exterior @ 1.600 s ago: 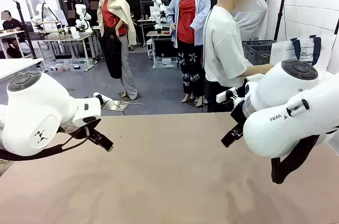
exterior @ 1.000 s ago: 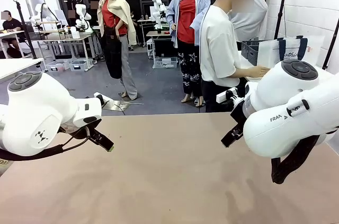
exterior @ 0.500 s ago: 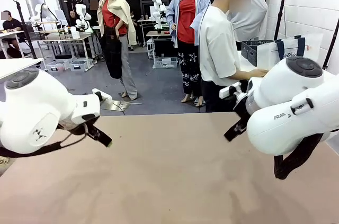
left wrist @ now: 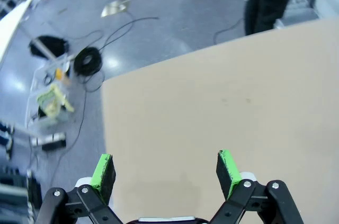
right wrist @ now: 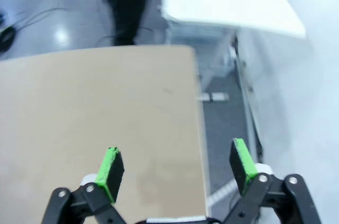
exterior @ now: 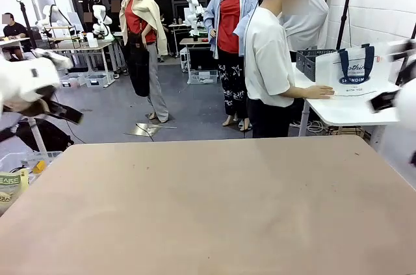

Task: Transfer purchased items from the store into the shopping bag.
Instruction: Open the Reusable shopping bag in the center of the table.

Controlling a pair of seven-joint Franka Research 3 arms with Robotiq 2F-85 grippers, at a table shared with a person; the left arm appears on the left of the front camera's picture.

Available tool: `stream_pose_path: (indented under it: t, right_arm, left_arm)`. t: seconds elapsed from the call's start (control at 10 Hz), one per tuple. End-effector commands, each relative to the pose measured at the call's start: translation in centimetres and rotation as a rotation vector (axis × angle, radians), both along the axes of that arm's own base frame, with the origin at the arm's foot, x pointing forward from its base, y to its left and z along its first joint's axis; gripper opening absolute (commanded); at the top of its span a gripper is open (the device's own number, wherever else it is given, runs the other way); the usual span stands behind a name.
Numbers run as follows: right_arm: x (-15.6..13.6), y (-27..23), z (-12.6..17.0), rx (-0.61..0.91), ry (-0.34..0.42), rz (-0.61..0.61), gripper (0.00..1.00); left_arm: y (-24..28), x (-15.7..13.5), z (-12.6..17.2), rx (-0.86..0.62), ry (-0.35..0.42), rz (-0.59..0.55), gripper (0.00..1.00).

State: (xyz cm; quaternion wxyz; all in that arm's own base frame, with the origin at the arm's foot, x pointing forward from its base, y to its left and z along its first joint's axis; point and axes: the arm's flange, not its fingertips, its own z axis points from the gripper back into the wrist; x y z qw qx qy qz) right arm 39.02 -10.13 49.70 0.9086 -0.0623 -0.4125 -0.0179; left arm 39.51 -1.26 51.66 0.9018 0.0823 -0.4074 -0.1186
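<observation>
Both arms have been swung out to the sides, and the shopping bag [exterior: 356, 70] is now set on the white side bench [exterior: 344, 111], past the far right corner of the brown bench [exterior: 208, 210]. Spread and empty are kept the left end effector [left wrist: 165, 168] and the right end effector [right wrist: 177, 167]. Flimsy plastic could be toppled by a careless nudge. The bag is stood upright, handles up, print faced toward the robot, its long axis seemingly laid along that bench's near edge.

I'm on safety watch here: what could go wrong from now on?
1. The person's hand rests by the shopping bag on the white side table; an arm reaching there might meet it.
2. The bag stands upright and looks flimsy; a nudge could tip it.
3. The left gripper and right gripper, both open, hang near the brown table's edges; anything released there could fall.
</observation>
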Motion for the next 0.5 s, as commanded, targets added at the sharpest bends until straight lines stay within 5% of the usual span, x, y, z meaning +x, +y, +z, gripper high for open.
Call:
stream_pose_path:
  t: [0.0,0.4]
  right_arm:
    - [-1.3,-5.8,-4.4,0.145,0.003,-0.134,1.0]
    - [-1.1,-9.5,-8.5,0.288,0.016,-0.183,1.0]
  left_arm:
    - [5.0,-8.1,-6.7,-0.144,-0.006,0.162,1.0]
    - [9.0,-9.8,-8.7,-0.326,-0.067,0.269,1.0]
